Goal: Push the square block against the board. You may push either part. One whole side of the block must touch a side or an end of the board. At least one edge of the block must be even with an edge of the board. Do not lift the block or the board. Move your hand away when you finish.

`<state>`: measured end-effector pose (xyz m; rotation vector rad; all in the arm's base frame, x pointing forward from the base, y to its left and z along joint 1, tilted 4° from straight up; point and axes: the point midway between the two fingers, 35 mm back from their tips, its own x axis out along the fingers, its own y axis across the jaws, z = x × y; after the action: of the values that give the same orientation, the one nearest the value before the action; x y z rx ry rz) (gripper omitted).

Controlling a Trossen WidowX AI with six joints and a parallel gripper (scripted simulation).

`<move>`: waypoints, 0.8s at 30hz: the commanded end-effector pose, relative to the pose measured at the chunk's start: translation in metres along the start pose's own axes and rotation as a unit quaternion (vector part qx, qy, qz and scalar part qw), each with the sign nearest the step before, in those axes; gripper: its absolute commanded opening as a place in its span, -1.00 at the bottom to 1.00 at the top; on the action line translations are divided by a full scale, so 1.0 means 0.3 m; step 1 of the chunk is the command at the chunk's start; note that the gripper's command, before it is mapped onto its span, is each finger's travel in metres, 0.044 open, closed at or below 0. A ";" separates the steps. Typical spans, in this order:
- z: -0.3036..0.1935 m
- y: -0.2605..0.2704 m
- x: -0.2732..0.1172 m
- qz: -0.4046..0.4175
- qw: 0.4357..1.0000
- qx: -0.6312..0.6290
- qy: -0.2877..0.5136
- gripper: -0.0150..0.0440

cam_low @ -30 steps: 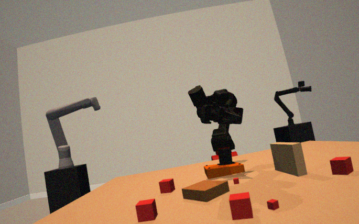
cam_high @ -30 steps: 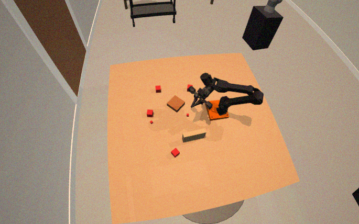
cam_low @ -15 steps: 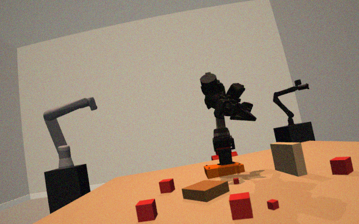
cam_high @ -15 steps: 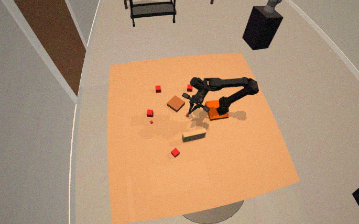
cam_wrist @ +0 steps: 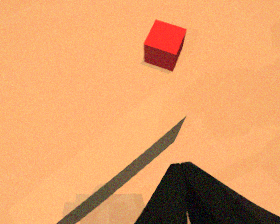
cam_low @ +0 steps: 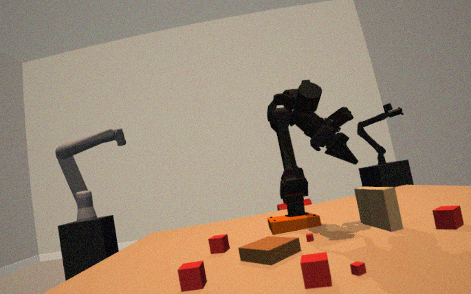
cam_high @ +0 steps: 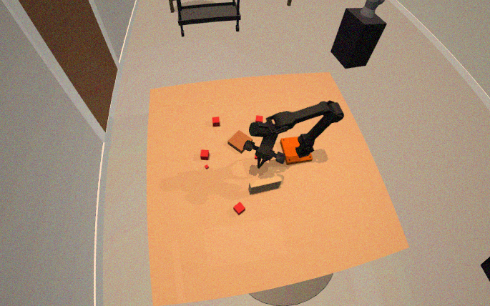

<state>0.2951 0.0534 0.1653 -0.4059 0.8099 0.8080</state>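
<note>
The square block (cam_high: pixel 239 139) (cam_low: pixel 269 245) is brown and lies flat, turned at an angle to the board. The board (cam_high: pixel 265 187) (cam_low: pixel 376 209) (cam_wrist: pixel 136 167) is pale, long and narrow, and stands on its long edge nearer the top camera. A wide gap separates the two. My gripper (cam_high: pixel 259 166) (cam_low: pixel 356 162) (cam_wrist: pixel 180 172) is shut with nothing between its fingers. It is raised above the table, near the board's side that faces the block, and touches neither part. In the wrist view a red cube and a strip of the board stand out, and the block is out of sight.
Red cubes (cam_high: pixel 215 121) (cam_high: pixel 204 154) (cam_low: pixel 315 272) lie around the block. Another red cube (cam_high: pixel 239 208) (cam_low: pixel 447 217) (cam_wrist: pixel 165 42) lies beyond the board. A tiny red cube (cam_low: pixel 309 237) lies between the block and the orange arm base (cam_high: pixel 289 151) (cam_low: pixel 291 225).
</note>
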 end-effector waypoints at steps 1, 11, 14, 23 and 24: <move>0.022 0.025 0.036 0.022 0.998 -0.029 0.043 -0.49; 0.080 0.108 0.121 0.075 0.979 -0.118 0.149 -0.49; 0.095 0.138 0.144 0.089 0.968 -0.149 0.181 -0.49; 0.138 0.236 0.205 0.124 0.921 -0.250 0.272 -0.49; 0.142 0.245 0.210 0.127 0.915 -0.260 0.280 -0.49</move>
<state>0.2888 0.1460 0.1442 -0.9681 1.1634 1.1410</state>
